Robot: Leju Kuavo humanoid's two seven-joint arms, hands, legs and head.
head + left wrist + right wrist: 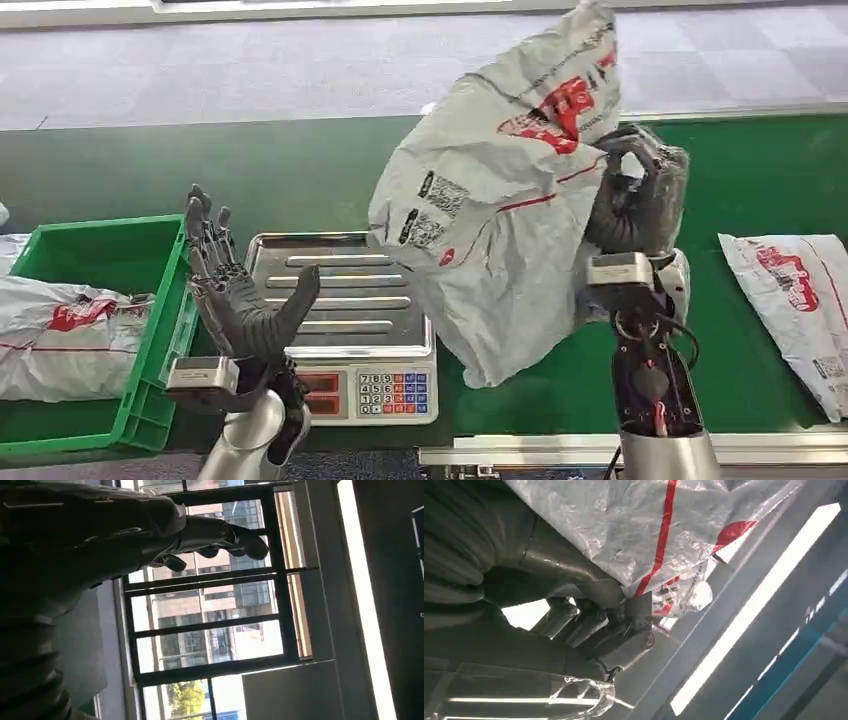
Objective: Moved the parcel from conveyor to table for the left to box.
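the right hand gripped the parcel by its right edge and held it in the air above the green conveyor, partly over the scale. the parcel was a large grey plastic mailer with red print and black codes. its long axis ran on a slant: the upper end pointed up and away to the right, toward the grey floor beyond the belt, and the lower end hung down toward the near edge of the conveyor, just right of the scale's keypad. its printed face was turned toward the head camera. in the right wrist view the crinkled grey film with a red stripe lay pressed against the hand's fingers.

the left hand was raised, palm toward the parcel, its fingers spread and upright, holding nothing. it stood between the green bin and the scale tray. in the left wrist view its fingers reached out against a window.

another grey parcel lay in the green bin, and a third parcel lay flat on the belt at the right.
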